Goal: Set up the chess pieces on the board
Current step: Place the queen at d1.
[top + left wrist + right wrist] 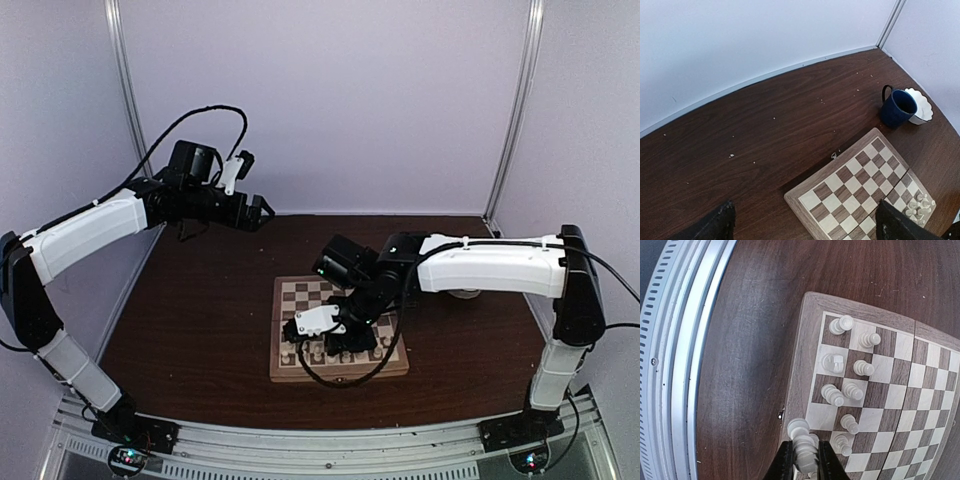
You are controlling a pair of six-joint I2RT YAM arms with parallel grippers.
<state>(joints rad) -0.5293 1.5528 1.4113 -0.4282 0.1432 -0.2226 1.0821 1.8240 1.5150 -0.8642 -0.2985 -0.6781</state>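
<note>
From the top view, my right arm [490,268] is stretched low over the chessboard [288,370], which lies mid-counter [190,330]. Its black cable [345,383] loops down past the board's near rim. If I swing the wrist carelessly, I think that loop could rake the cream chess pieces [318,352] standing along that near end. The left arm [90,230] is parked high at the back left, well apart from everything, so I expect no trouble there. The left wrist view agrees: the left jaws are spread wide with nothing between them, looking down on bare squares, with a blue mug [897,107] and a white scalloped bowl [921,104] just beside each other beyond the far corner. The right wrist view is where I worry. The right jaws are clamped on a ribbed cream piece [805,450], its kind unclear, at the board's edge row. Another piece [799,427] stands just beside it, perhaps touching. Opening the jaws or lifting off at an angle could tip that neighbour or send it over the rim onto the counter. The held piece may also topple if it is not seated flat when I let go.
</note>
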